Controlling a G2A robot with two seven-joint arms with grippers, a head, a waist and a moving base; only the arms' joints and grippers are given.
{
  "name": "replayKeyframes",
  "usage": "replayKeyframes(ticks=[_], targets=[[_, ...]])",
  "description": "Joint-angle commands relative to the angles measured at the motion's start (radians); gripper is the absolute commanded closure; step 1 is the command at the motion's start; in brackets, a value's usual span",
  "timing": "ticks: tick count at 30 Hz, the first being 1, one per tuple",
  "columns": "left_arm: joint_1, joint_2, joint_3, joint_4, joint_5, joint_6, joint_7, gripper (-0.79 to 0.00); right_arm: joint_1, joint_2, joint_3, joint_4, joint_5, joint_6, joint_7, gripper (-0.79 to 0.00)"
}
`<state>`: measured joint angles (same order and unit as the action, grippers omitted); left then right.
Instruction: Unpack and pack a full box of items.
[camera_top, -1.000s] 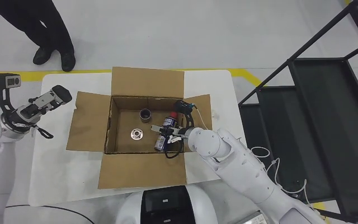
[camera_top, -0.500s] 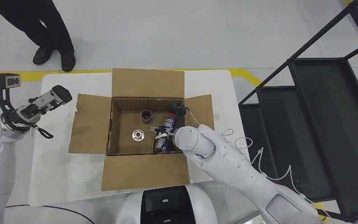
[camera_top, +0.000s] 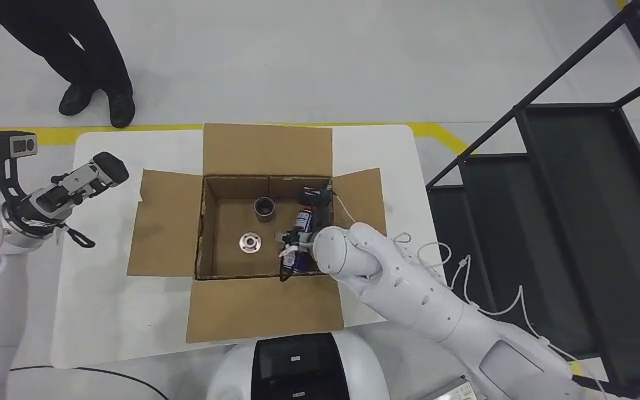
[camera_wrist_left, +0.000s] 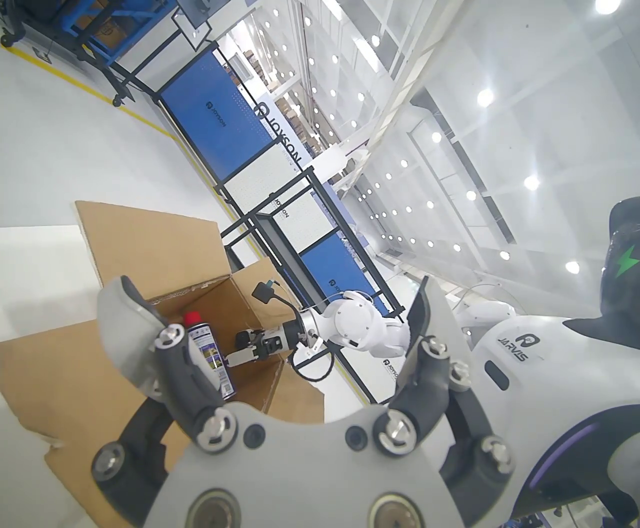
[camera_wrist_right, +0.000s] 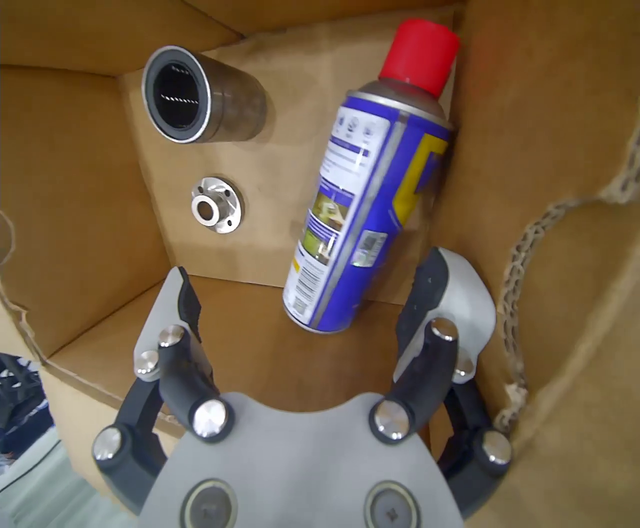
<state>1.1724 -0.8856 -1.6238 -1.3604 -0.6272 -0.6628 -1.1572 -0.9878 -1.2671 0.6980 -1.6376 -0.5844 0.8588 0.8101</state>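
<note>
The open cardboard box sits in the middle of the white table with all four flaps folded outward, and three things are inside it. A blue spray can with a red cap leans along the right wall, cap toward the far side. A dark metal cylinder stands left of it near the far wall, its open end up. A small shiny flange lies flat on the box floor, nearer than the cylinder and apart from it. The right gripper is down inside the box at the can's near end, its fingers spread on either side of the can's base with a gap on each side, pinching nothing. The left gripper hangs well left of the box over the table's left edge, its fingers also spread wide and empty
</note>
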Motion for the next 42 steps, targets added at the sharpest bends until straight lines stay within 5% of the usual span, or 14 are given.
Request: replayKeyframes(ticks=[1, 10, 42], targets=[[0.000, 0.000, 0.000, 0.000, 0.000, 0.000, 0.000, -0.785, 0.001, 0.008, 0.007, -0.009, -0.032, 0.010, 0.037, -0.785], [0.000, 0.000, 0.000, 0.000, 0.000, 0.000, 0.000, -0.785, -0.014, 0.021, 0.063, -0.047, -0.050, -0.004, 0.068, -0.785], [0.000, 0.000, 0.000, 0.000, 0.000, 0.000, 0.000, -0.785, 0.085, -0.100, -0.097, 0.260, -0.055, 0.066, -0.063, -0.785]])
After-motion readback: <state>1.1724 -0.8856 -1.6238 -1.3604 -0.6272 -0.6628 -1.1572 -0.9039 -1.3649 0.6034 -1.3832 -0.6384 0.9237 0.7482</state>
